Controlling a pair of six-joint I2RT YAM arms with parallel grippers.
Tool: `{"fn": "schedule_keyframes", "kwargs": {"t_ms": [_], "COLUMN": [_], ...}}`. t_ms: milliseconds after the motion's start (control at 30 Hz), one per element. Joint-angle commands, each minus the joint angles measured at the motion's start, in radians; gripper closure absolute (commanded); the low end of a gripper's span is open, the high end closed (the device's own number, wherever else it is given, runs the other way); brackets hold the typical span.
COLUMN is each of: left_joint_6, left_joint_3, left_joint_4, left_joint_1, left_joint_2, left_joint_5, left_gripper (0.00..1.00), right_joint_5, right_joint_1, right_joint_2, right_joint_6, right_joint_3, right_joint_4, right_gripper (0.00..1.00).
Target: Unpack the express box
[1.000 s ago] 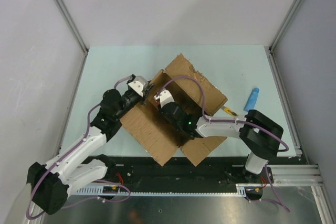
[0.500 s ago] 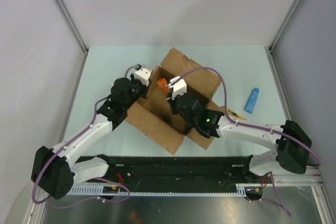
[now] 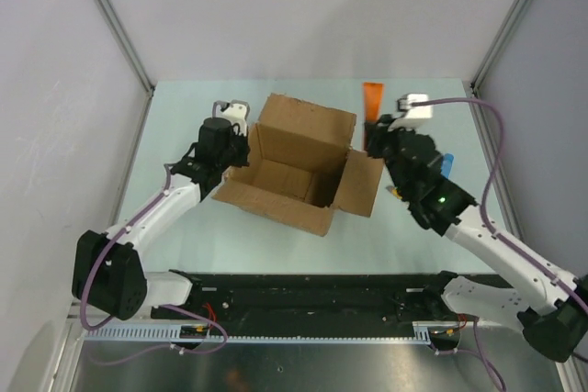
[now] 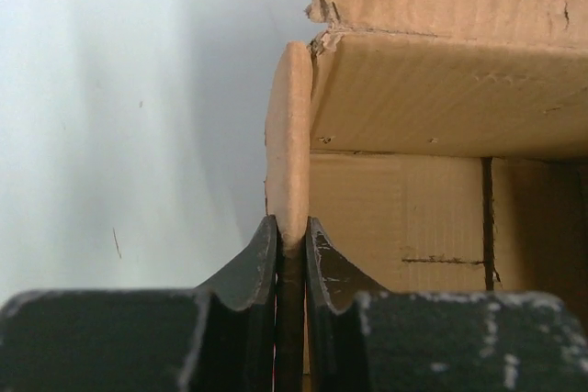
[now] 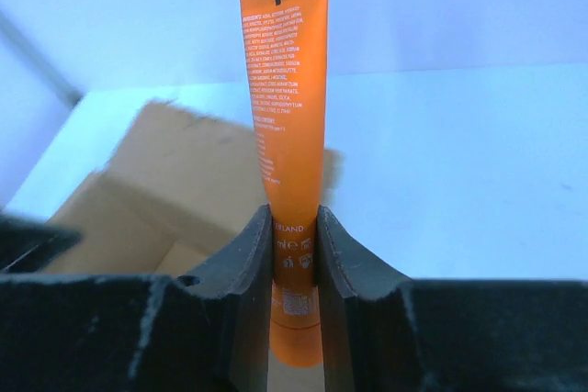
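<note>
The box [image 3: 308, 126] sits open in the middle of the table [image 3: 184, 107], turned at a slant, its four flaps spread outward and its brown inside showing. The left hand [image 4: 292, 236] is at the box's left side, level with the far left corner, and is clamped on the edge of the left flap [image 4: 289, 135]: in the left wrist view the two dark fingers press the thin cardboard edge between them from either side, with the box's wall and another flap rising just to the right of the grip. The right hand [image 5: 294, 227] is off the box, past its far right corner and above the table, so the box lies to its left and a little nearer. This hand is closed on an orange tube [image 5: 285, 89], which stands upright between the fingers with its flat crimped end pointing up and small print running down its side; the lower part of the tube is pinched between the pads. In the right wrist view the open box shows low on the left behind the tube, apart from it. From above, the tube points toward the far edge of the table. A small blue thing [image 3: 447, 164] peeks out on the table beside the right arm, mostly hidden by it.
</note>
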Motion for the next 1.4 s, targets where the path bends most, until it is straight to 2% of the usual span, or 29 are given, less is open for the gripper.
{"fn": "schedule_keyframes", "kwargs": {"t_ms": [0,133,333,533,600,833,967,1067,1100,1167,1200,1267,1300,1367], "left_joint_6": [-0.204,-0.261,-0.304,-0.312,-0.306,-0.286,-0.278,-0.27,-0.269,-0.266,-0.269,-0.289,-0.293,-0.295], "left_joint_3": [0.055,0.034,0.019,0.023,0.025,0.031,0.038,0.051,0.054,0.066,0.069,0.081,0.086,0.103], "left_joint_4": [-0.077,-0.111,-0.128,-0.128,-0.128,-0.126,-0.126,-0.128,-0.128,-0.128,-0.131,-0.135,-0.137,-0.14], "left_joint_1": [0.045,0.071,0.111,0.119,0.12,0.12,0.122,0.122,0.122,0.123,0.123,0.126,0.126,0.129], "left_joint_2": [0.006,-0.002,-0.006,-0.022,-0.028,-0.057,-0.072,-0.088,-0.089,-0.097,-0.102,-0.12,-0.126,-0.147], "left_joint_5": [-0.021,-0.059,-0.047,-0.039,-0.033,-0.027,-0.013,0.002,0.004,0.007,0.001,-0.015,-0.021,-0.027], "left_gripper": [0.9,0.91,0.91,0.88,0.82,0.7,0.65,0.56,0.5,0.46,0.44,0.4,0.37,0.35], "right_joint_5": [0.023,-0.018,-0.161,-0.175,-0.185,-0.244,-0.291,-0.3,-0.31,-0.311,-0.317,-0.31,-0.304,-0.307], "right_joint_1": [-0.153,-0.324,-0.521,-0.595,-0.625,-0.702,-0.73,-0.73,-0.73,-0.73,-0.73,-0.73,-0.731,-0.733], "right_joint_2": [-0.048,-0.031,0.05,0.185,0.256,0.483,0.538,0.561,0.564,0.564,0.563,0.546,0.535,0.497], "right_joint_6": [0.128,0.196,0.296,0.296,0.288,0.222,0.219,0.218,0.219,0.222,0.221,0.224,0.224,0.221], "right_joint_3": [0.021,-0.005,-0.134,-0.186,-0.189,-0.188,-0.129,-0.1,-0.091,-0.082,-0.076,-0.062,-0.057,-0.046], "right_joint_4": [-0.16,-0.283,-0.253,-0.17,-0.124,0.058,0.054,0.013,0.005,-0.019,-0.02,-0.094,-0.104,-0.125], "right_gripper": [0.84,0.85,0.87,0.87,0.87,0.83,0.83,0.77,0.68,0.56,0.46,0.38,0.31,0.27]}}
